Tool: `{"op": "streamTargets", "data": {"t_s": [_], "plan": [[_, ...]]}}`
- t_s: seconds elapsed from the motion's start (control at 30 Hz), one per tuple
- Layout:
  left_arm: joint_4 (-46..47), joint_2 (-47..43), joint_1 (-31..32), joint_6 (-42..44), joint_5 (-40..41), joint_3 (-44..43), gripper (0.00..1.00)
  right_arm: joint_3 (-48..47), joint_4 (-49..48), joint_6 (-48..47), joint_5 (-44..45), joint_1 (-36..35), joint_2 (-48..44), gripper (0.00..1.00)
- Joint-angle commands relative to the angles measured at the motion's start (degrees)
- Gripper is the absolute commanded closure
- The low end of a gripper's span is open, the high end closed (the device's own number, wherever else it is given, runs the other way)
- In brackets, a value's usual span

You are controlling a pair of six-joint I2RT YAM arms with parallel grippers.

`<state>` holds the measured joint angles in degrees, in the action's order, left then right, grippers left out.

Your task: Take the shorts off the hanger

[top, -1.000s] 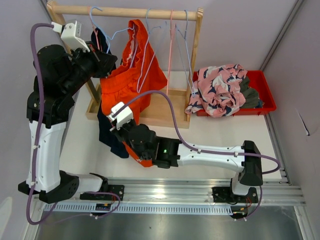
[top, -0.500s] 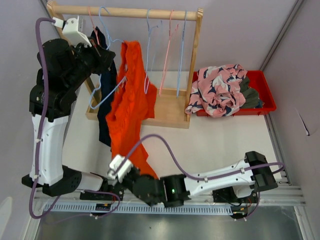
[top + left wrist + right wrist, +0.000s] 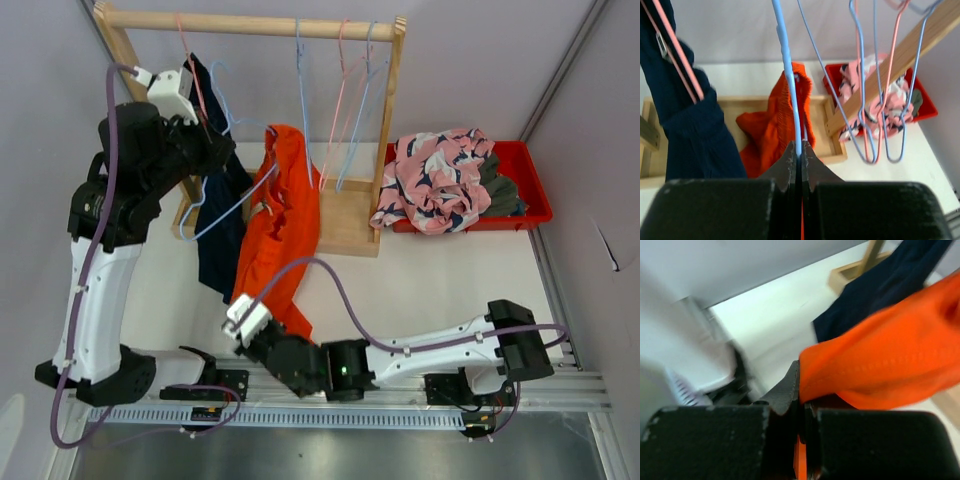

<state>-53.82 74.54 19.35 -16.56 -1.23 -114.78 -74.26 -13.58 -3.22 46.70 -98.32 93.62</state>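
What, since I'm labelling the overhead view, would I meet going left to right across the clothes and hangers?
navy shorts → orange shorts → empty hangers → pink printed shorts → olive shorts

Pale lilac walls (image 3: 470, 60) close in a white worktop (image 3: 430, 270) under soft, even light, with a light wooden rack (image 3: 250, 24) standing at the back left on its flat base, a red bin (image 3: 528, 175) just right of it, and an aluminium rail (image 3: 560, 390) along the near edge.
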Motion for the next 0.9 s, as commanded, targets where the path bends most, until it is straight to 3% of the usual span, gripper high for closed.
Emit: {"op": "streamTargets", "data": {"t_s": [0.0,0.2,0.33,0.5,0.6,0.73,0.87], "plan": [[0.4,-7.38,1.47,-0.14,-1.06,6.04,1.0,-4.39,-5.4,-3.45,-3.62,7.95,-2.57,1.0],[-6.2,-13.98,3.06,-0.93,3.52,13.09,1.0,-10.82,-2.86,-5.57,-8.03,20.18,-0.99,1.0],[-6.12,-15.83,3.06,-0.32,4.92,12.83,1.0,-3.63,-2.15,-1.89,-5.39,20.98,-6.33,1.0],[-4.45,-15.57,3.15,-0.14,9.67,12.3,1.0,18.74,-9.09,-0.2,3.54,16.77,-23.26,1.0],[-2.09,-16.09,3.15,-0.84,10.46,13.62,1.0,24.58,-6.12,-0.55,12.06,16.84,-33.19,1.0],[0.73,-17.5,3.06,-1.98,11.25,16.34,1.0,24.69,1.79,-3.53,14.83,22.62,-44.63,1.0],[2.58,-18.91,3.06,-2.25,12.22,20.12,1.0,20.66,2.16,-9.85,11.32,31.33,-49.76,1.0]]}}
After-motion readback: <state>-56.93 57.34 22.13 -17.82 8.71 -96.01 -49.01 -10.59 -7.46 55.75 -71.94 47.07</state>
